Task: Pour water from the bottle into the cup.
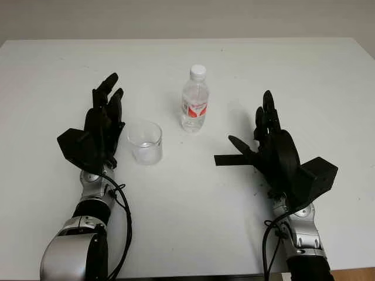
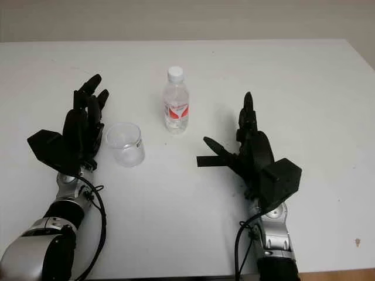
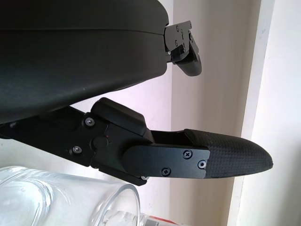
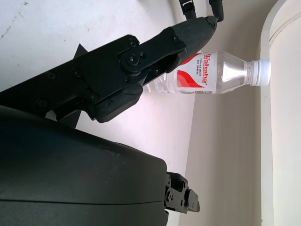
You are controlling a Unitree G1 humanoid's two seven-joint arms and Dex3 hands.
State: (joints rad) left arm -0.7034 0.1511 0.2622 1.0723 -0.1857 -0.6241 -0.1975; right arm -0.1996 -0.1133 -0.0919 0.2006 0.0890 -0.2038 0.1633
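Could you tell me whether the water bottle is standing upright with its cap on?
Yes. The water bottle stands upright on the table, white cap still on top, beside the clear cup.

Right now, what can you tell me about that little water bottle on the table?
The bottle is small, clear plastic, with a white screw cap still on and a red and white label around its middle. It stands upright on the white table, beyond the empty glass cup and slightly to its right. Nothing touches it; the open left hand and open right hand sit apart from it.
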